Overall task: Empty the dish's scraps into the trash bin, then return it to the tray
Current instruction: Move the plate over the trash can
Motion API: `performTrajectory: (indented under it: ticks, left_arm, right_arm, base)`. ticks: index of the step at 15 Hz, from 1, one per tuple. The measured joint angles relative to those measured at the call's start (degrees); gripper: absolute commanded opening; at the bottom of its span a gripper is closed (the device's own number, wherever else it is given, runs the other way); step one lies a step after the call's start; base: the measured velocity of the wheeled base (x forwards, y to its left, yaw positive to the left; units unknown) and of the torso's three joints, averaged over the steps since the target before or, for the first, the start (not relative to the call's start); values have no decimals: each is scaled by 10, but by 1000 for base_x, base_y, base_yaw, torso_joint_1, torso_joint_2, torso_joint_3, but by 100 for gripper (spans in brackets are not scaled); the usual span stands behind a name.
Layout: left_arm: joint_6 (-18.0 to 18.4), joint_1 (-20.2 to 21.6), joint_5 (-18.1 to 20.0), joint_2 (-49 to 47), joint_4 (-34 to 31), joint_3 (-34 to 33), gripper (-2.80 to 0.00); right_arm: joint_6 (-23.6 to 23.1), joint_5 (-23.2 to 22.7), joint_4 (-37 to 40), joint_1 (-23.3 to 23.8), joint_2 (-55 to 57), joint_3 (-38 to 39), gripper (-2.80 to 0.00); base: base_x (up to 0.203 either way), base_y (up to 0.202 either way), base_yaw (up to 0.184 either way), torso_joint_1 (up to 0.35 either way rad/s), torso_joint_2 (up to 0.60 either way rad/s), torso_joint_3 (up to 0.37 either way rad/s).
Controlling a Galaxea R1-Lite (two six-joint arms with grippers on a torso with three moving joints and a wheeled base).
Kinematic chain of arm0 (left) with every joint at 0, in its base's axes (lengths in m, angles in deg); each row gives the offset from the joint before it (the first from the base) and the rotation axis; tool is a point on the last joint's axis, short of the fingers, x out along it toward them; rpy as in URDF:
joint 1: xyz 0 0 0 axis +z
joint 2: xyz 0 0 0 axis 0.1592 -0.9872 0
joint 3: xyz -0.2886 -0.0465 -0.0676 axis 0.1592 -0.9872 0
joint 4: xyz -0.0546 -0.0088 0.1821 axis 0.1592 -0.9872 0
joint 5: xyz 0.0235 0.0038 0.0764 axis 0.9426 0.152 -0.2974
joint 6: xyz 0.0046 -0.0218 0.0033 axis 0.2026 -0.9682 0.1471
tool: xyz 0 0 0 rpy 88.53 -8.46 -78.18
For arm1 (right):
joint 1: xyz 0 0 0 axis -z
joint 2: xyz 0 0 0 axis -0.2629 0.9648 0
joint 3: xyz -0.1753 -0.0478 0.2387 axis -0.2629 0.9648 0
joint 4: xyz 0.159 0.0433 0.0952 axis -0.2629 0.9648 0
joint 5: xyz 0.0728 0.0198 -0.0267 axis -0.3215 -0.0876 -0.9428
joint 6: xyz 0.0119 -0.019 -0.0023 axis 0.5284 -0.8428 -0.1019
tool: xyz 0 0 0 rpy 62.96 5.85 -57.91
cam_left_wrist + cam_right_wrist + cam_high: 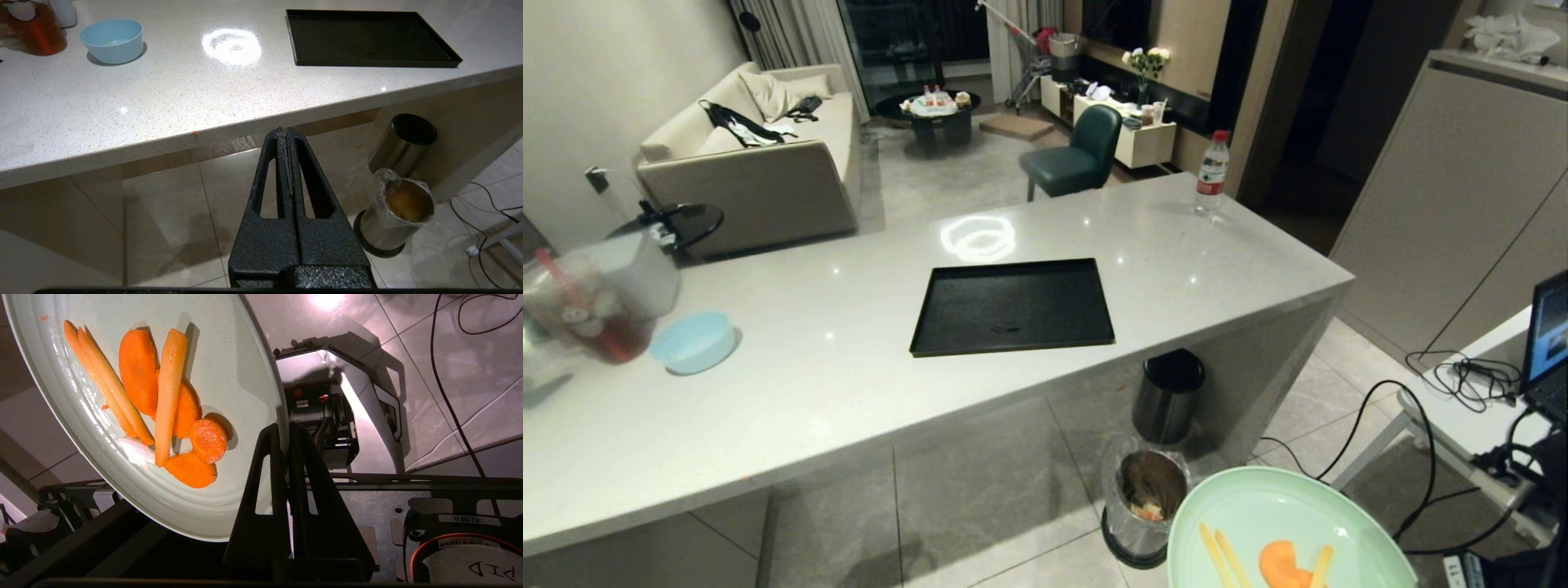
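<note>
The dish (229,347) hangs off the table, low at the near right, just right of the trash bin (1145,498) on the floor, and the right hand (287,433) pinches its rim edge-on with the fingers drawn narrow on either face of it. It looks stiff, smooth and fairly light, but a grip at one spot on the rim lets the plate's width lever against it, so I judge it apt to twist or slip if tipped fast. The scraps (163,408), carrot slices and pale sticks, look moist and may cling before sliding off. The right wrist view alone shows this grip and the whole pile; the head view gives only the plate's far part with a few pieces, yet places it against the bin's open, bag-lined mouth. The tray (1013,307) lies bare on the table, farther off and left of the dish. The left wrist view shows the left hand (285,132) pressed closed on nothing, held in front of the table edge, and also the black-lidded bin (402,143) just beyond the lined one, and the light-blue bowl (112,40) far left on the table.
</note>
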Motion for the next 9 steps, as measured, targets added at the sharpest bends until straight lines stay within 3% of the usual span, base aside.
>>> performTrajectory:
  ticks: [9]
  left_arm:
    - [0,0,0,0,0,0,-280]
  right_arm:
    - [6,0,-3,0,1,-4,-280]
  base:
    - [0,0,0,0,0,0]
